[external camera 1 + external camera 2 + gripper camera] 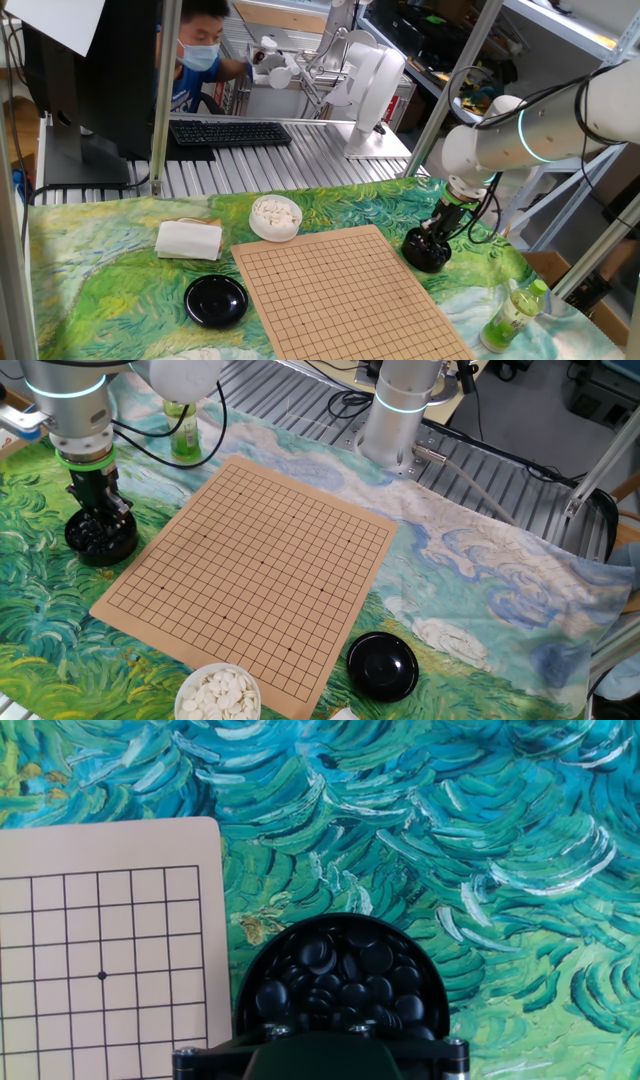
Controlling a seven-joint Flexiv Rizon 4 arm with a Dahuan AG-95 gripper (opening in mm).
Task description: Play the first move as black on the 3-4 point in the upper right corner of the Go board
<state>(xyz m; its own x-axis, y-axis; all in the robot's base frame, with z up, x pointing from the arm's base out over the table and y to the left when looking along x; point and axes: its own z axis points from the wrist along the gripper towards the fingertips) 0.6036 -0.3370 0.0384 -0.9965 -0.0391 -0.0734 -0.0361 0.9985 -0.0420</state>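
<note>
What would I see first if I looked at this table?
Probably the big wooden Go board with no stones on it, lying in the middle of a swirly green and blue painted cloth. Beside the board, the robot's hand dips into a black bowl of shiny black stones, while a bowl of white stones waits at another edge.
</note>
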